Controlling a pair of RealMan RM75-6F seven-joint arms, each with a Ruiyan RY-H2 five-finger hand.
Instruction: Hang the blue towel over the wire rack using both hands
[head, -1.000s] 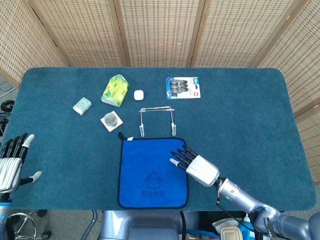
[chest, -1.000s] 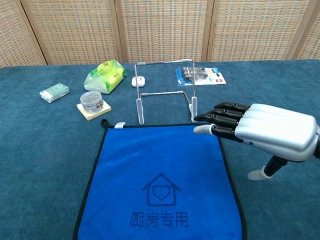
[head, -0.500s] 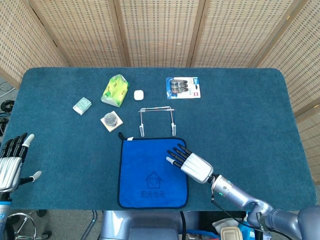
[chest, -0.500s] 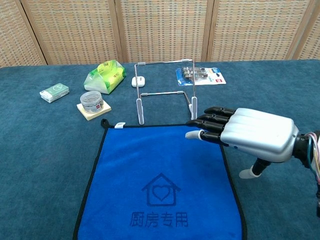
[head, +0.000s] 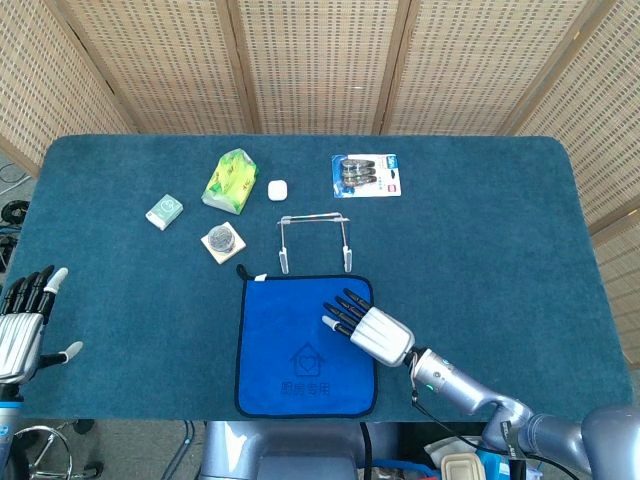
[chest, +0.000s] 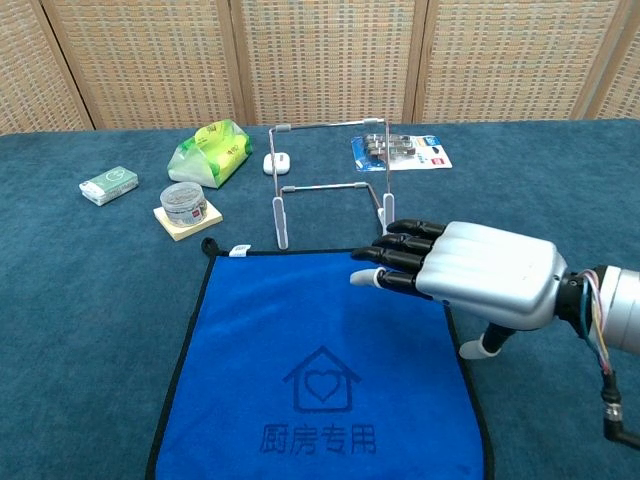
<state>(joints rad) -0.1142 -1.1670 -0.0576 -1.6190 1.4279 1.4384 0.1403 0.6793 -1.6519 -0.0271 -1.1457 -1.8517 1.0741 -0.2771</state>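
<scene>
A small round clear jar (chest: 184, 203) with a lid stands on a pale square pad (chest: 188, 222) left of the wire rack (chest: 332, 186); its contents look dark and grainy from the head view, but what they are cannot be told. Behind it lies a crinkled green soft packet (chest: 209, 152), shiny like plastic film, and further left a small flat mint-green box (chest: 108, 185). A little white rounded case (chest: 276, 161) sits just behind the rack, and a flat blue-and-white blister card (chest: 401, 152) holding dark cylindrical items lies to the right of it. The rack is thin bare metal wire bent into one upright frame and one flat one with pale feet, standing on the teal carpet-like table cover (chest: 80, 300). The blue towel (chest: 300, 340) lies flat and square just in front of the rack, soft and matte, edged in black with a small loop at its far left corner and a house-and-heart outline with characters printed near its front edge. The right hand (chest: 470, 275), silver-shelled with black fingers, is spread flat, palm down, over the towel's far right part, fingers extended and grasping nothing; whether they touch the cloth cannot be told. The left hand (head: 22, 325) is held level above the table's left edge, fingers extended and apart, empty.
</scene>
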